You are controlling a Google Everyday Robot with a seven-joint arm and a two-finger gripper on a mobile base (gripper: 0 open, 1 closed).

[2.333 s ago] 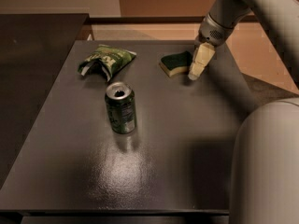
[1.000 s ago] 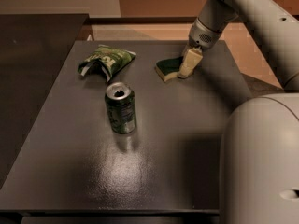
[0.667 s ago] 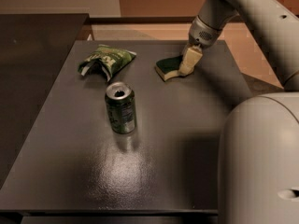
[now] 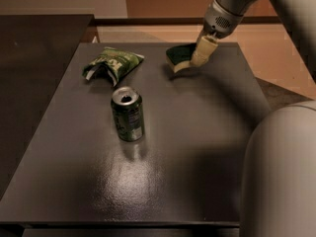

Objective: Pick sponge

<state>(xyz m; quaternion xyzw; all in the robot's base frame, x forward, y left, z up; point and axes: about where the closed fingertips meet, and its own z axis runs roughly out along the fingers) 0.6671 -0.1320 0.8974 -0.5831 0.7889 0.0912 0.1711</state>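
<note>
The sponge (image 4: pixel 177 56), dark green on top with a pale yellow base, hangs tilted a little above the far right part of the dark table (image 4: pixel 197 147). Its shadow lies on the table under it. My gripper (image 4: pixel 198 59) comes down from the upper right. Its cream fingers (image 4: pixel 204 48) are shut on the sponge's right end, which they hide.
A green soda can (image 4: pixel 127 114) stands upright near the table's middle left. A crumpled green-and-white snack bag (image 4: pixel 112 63) lies at the far left. My robot's pale body (image 4: pixel 281 177) fills the lower right. Tan floor lies beyond the table's far and right edges.
The gripper closed on the sponge's right end and raised it off the table. The can and the bag have not moved.
</note>
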